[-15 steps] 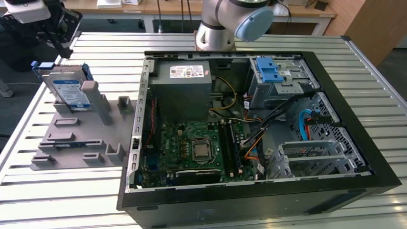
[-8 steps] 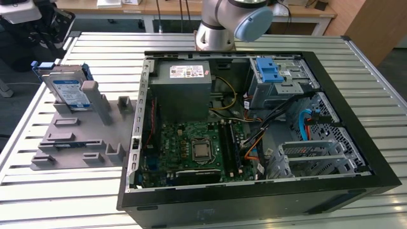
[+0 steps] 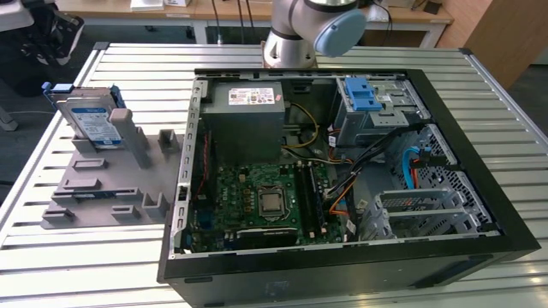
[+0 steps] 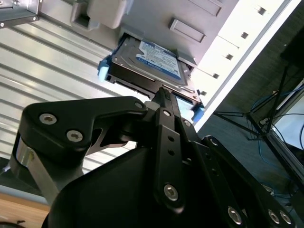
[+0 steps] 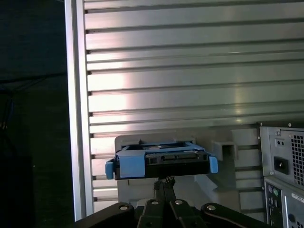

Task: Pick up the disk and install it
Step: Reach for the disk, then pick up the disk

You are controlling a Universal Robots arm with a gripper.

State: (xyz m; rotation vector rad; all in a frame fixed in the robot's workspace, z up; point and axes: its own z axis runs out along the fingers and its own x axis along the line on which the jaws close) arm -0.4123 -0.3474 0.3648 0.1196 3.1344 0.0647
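Note:
The disk (image 3: 94, 122) stands on edge in a slot of the grey fixture plate (image 3: 102, 192), at the exterior view's left, beside the open computer case (image 3: 342, 167). Its white-and-blue label faces out and blue rails run along its edges. In both wrist views the disk (image 4: 154, 61) (image 5: 161, 161) lies ahead of my gripper (image 4: 164, 92) (image 5: 164, 183), apart from it. The black fingers (image 5: 160, 187) stand pressed together with nothing between them. The blue-latched drive cage (image 3: 368, 102) sits at the case's far right corner.
The arm's base (image 3: 304, 29) rises behind the case. Inside the case lie the grey power supply (image 3: 248, 109), the green motherboard (image 3: 265, 202) and loose cables (image 3: 402, 154). The ribbed metal table (image 3: 86, 269) ends close to the fixture plate. The case's rear (image 5: 285, 166) shows beside the disk.

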